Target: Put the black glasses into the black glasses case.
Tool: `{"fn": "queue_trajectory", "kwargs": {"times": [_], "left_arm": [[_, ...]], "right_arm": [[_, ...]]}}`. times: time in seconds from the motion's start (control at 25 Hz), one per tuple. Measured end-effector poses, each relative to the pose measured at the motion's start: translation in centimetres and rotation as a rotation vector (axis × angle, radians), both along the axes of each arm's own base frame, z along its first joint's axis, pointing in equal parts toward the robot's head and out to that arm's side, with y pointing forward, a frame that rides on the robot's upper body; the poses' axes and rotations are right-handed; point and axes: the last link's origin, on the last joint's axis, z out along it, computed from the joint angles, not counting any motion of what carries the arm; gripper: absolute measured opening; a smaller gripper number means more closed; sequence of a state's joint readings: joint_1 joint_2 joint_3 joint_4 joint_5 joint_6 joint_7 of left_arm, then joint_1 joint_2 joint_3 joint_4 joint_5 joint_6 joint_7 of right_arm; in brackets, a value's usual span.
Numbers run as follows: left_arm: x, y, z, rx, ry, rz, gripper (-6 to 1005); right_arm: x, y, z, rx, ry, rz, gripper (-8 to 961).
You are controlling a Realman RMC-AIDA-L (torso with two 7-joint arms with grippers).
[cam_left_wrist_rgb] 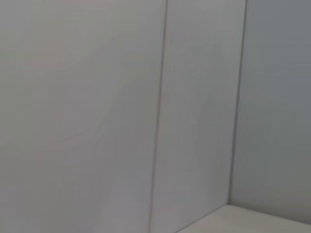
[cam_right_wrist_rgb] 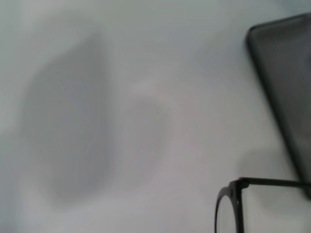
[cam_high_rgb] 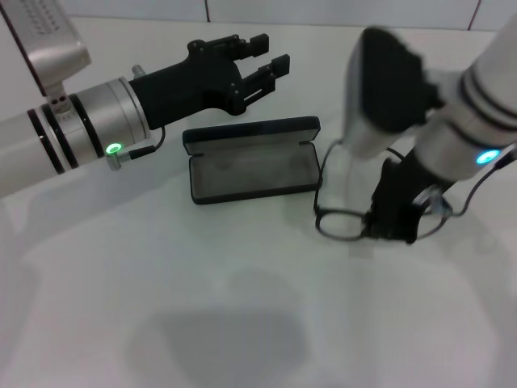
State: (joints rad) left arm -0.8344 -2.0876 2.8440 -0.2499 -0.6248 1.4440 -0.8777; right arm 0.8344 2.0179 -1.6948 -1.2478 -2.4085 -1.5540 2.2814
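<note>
Nearest the head camera is a bare stretch of the white table point(cam_high_rgb: 202, 323). Just beyond it, on the right side, the black glasses point(cam_high_rgb: 343, 222) are held above the surface with their front frame facing the near edge and their temple arms running back toward the far side. The right gripper point(cam_high_rgb: 394, 217) has its dark fingers down at the frame's bridge, with one lens showing to its left and the other mostly hidden behind the arm. Those fingers are already clamped on the frame. The right wrist view shows only one rim point(cam_right_wrist_rgb: 228, 208) of the glasses and a corner of the case point(cam_right_wrist_rgb: 282, 87).

The black glasses case point(cam_high_rgb: 252, 166) sits open just left of the glasses, its lid standing up on the far side and its grey tray facing up. Its long axis runs left to right, roughly parallel to the front of the glasses. The coming move therefore looks like a short carry leftward and slightly farther away, with little turning needed. The right arm is clearly the nearer one.

The left gripper point(cam_high_rgb: 262, 61) hovers with fingers spread apart above the table beyond the case's far side, holding nothing.
</note>
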Motion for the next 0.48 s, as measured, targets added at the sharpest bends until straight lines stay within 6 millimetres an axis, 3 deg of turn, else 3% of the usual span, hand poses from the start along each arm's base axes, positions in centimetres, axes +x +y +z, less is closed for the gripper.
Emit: {"fn": "queue_trajectory", "kwargs": {"times": [0.08, 0.36, 0.48], "left_arm": [[0.1, -0.4, 0.1, -0.010, -0.017, -0.014, 445], [0.5, -1.6, 1.7, -0.059, -0.128, -0.059, 445], [0.4, -1.3, 2.5, -0.028, -0.160, -0.045, 451]], "right_arm": [[0.5, 0.5, 2.5, 0.028, 0.100, -0.008, 99], [2.8, 0.4, 6.7, 0.037, 0.371, 0.003, 102], [6.2, -0.2, 8.6, 0.099, 0.575, 0.074, 104]]}}
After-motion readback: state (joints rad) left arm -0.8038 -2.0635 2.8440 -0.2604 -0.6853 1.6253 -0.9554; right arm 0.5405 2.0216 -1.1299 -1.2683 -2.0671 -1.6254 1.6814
